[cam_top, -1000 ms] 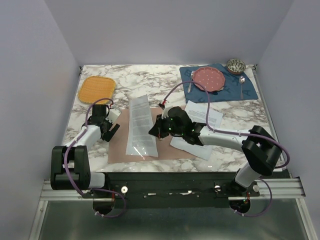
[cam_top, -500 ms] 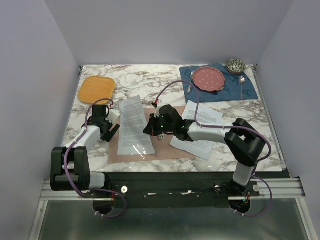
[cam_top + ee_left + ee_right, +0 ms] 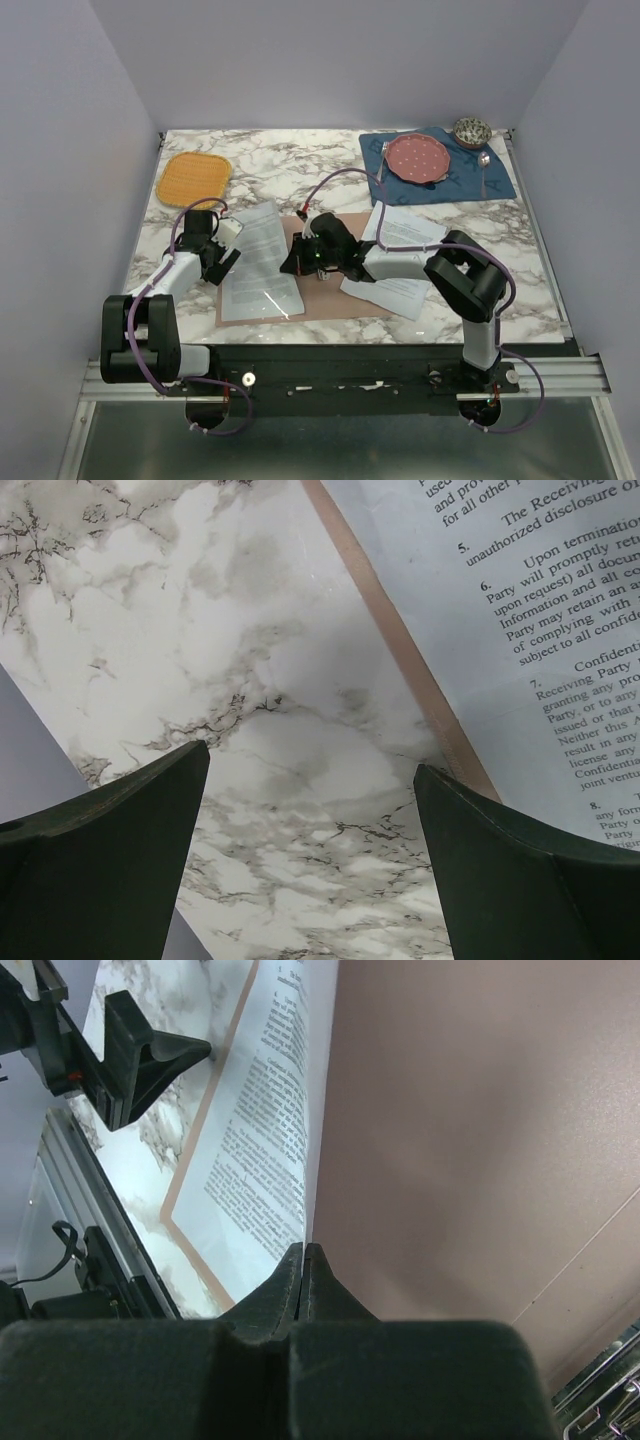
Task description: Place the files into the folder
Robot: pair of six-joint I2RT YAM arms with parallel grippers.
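one sheet (image 3: 258, 268), long axis front-to-back, is pinched at its right edge by the right gripper (image 3: 303, 1256) over the left half of the folder (image 3: 330, 298) — the left gripper (image 3: 310, 770), jaws spread, is parked just beside its left edge.

The sheet (image 3: 270, 1130) at my right fingers (image 3: 290, 1290) was white with dense black print, over the pinkish-brown folder (image 3: 470, 1120); those fingers were black. Below my dark green left fingers (image 3: 100, 860), the table (image 3: 250, 710) was white marble veined grey and brown. Beyond them lay a bright orange woven mat (image 3: 194, 177).
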